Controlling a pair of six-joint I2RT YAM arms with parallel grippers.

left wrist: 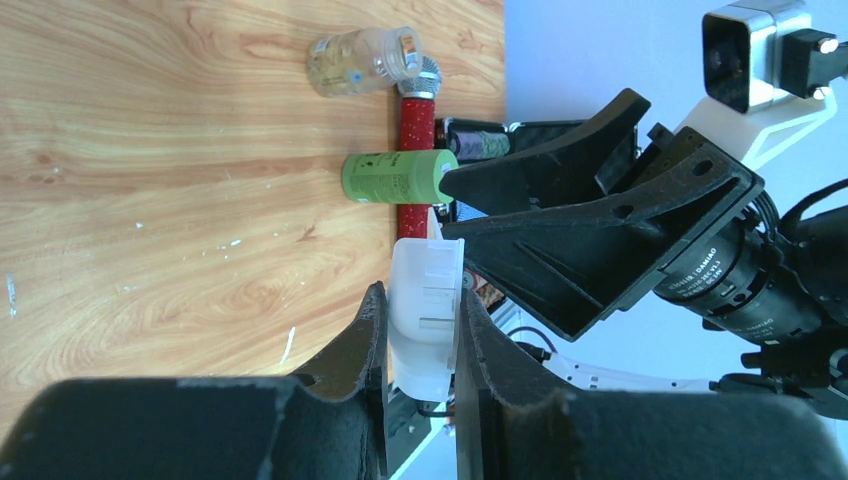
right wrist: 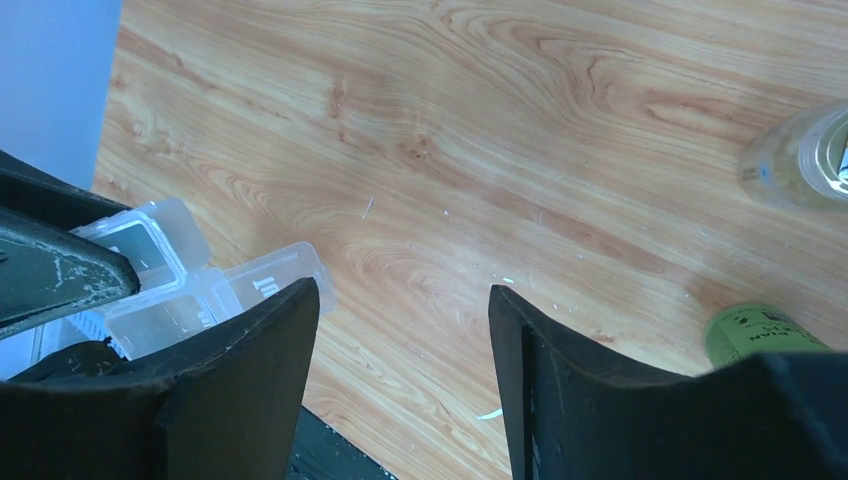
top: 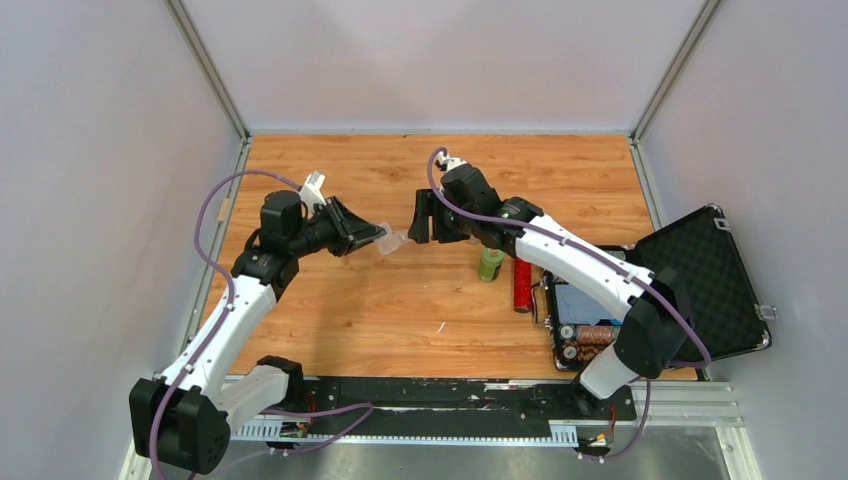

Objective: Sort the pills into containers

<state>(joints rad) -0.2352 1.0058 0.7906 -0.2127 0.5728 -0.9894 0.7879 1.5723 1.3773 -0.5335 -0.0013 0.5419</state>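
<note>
My left gripper (top: 381,236) is shut on a tiny clear plastic box (top: 394,241) and holds it above the table's middle. In the left wrist view the box (left wrist: 428,300) sits edge-on between my fingers (left wrist: 372,330). My right gripper (top: 416,222) is open and empty, facing the box from the right at a small gap. In the right wrist view the box (right wrist: 190,290), its lid open, lies just left of my open gripper (right wrist: 405,300). A small clear jar (left wrist: 360,62) with yellowish contents stands on the wood; it also shows in the right wrist view (right wrist: 800,155).
A small green bottle (top: 490,264) stands under the right arm, a red tube (top: 522,285) lies beside it. An open black case (top: 700,280) with poker chips sits at the right edge. Grey walls enclose the wooden table (top: 330,320).
</note>
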